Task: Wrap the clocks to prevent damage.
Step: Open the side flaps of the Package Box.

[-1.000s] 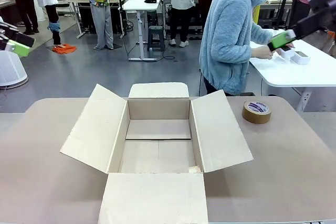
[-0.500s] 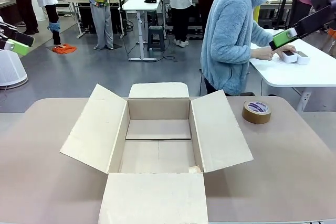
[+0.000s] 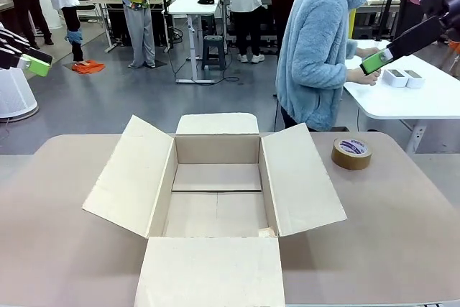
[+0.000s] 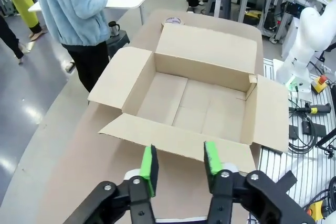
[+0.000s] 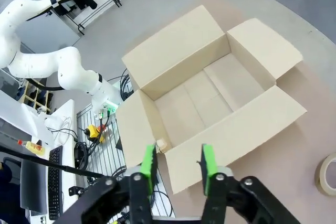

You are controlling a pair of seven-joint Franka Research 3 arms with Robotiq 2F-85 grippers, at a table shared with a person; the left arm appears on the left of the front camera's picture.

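Clocks cannot be placed with certainty: two small white blocks (image 3: 402, 77) lie on a white side bench (image 3: 431, 102) just beyond the tip of the right pincer (image 5: 177, 157), beside the hand of a person (image 3: 316, 41), but they are too small to tell whether they are the clocks. Once padded, clocks would probably be light, springy outside, slick on the film and fragile within. A gentle hold across two opposite flat sides therefore looks wisest. The right pincer and the left pincer (image 4: 180, 157) each hang high, pads part-way apart with nothing between them. Below and ahead of both stands an open cardboard box (image 3: 215, 149) on the main bench (image 3: 402, 228). Its spread flaps could foul a low approach from either pincer. A brown tape roll (image 3: 351, 154) sits under the right pincer's side, apart from the box.
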